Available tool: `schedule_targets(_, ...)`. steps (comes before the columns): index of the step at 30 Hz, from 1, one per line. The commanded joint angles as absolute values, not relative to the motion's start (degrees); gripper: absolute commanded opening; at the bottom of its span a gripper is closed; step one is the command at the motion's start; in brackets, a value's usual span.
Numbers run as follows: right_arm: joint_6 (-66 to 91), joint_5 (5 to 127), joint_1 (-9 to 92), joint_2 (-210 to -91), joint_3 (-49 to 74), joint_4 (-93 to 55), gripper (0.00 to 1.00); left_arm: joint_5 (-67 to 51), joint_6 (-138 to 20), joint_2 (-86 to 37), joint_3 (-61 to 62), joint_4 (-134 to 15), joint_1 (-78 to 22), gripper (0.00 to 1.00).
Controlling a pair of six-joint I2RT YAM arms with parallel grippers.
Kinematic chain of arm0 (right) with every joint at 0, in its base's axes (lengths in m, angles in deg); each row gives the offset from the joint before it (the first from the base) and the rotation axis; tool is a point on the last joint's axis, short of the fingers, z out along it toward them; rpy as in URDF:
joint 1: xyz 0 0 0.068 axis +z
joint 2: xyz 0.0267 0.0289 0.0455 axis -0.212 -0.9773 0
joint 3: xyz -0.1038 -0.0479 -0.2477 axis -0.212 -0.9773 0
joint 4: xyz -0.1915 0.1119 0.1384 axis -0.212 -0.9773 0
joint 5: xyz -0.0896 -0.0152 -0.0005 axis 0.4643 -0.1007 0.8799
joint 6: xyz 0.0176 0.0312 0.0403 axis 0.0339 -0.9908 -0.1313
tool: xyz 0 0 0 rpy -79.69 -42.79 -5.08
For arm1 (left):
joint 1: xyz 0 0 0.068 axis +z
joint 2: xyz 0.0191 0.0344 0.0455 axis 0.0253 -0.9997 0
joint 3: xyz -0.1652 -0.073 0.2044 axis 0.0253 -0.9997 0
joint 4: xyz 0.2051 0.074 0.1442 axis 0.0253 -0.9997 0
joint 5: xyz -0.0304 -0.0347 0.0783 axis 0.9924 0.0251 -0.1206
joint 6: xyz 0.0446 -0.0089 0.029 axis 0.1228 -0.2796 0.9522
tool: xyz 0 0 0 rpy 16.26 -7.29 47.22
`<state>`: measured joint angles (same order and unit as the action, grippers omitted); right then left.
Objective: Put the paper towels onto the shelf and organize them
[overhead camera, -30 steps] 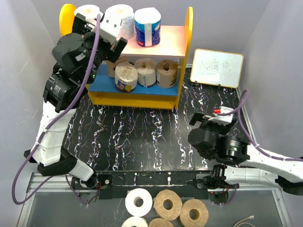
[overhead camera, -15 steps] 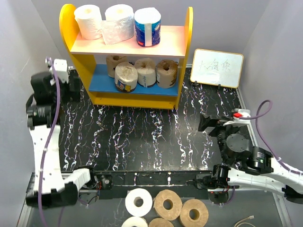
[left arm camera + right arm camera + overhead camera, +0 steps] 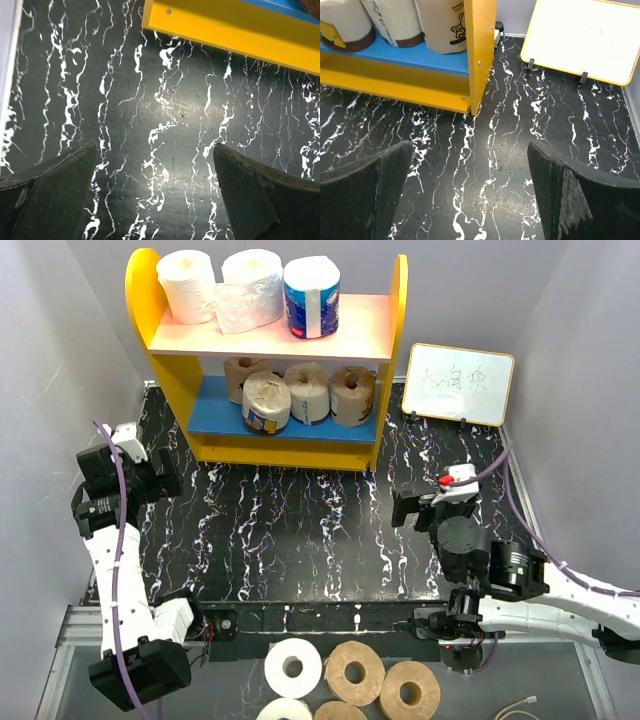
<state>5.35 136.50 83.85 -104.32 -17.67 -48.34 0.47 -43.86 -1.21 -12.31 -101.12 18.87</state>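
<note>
The shelf (image 3: 390,320) stands at the back of the table. Its pink top board holds two white paper towels (image 3: 187,285) and a blue-wrapped one (image 3: 311,297). Its blue lower board holds several tan rolls (image 3: 307,392). My left gripper (image 3: 158,478) is open and empty, low at the table's left, in front of the shelf's left corner. In the left wrist view the gripper (image 3: 155,150) frames bare table, with the shelf's yellow base (image 3: 225,30) beyond. My right gripper (image 3: 412,508) is open and empty at the right. In the right wrist view the gripper (image 3: 470,150) faces the shelf's side panel (image 3: 480,50) and tan rolls (image 3: 440,25).
A small whiteboard (image 3: 459,383) with writing stands right of the shelf and also shows in the right wrist view (image 3: 585,37). More rolls, white (image 3: 293,667) and tan (image 3: 354,672), lie below the table's near edge. Grey walls close in on both sides.
My left arm has come away from the shelf's top left and dropped low to the table's left side. My right gripper has shifted a little left. The rolls have not moved.
</note>
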Motion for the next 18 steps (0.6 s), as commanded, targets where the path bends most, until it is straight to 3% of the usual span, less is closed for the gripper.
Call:
schedule_targets(1, 5.97, 136.23, 83.95, -100.35, -17.17, -45.48, 0.98, 2.24, -50.54, 0.75, -16.47, -96.67, 20.78, 0.99)
schedule_targets(14, 6.14, 137.56, 83.96, -100.7, -17.51, -44.76, 0.98, 2.52, -58.13, 10.16, -20.62, -93.02, 23.3, 0.99)
schedule_targets(18, 6.38, 136.15, 83.94, -102.48, -17.16, -45.26, 0.99, -4.79, -59.15, 12.74, -23.43, -90.98, 23.63, 0.99)
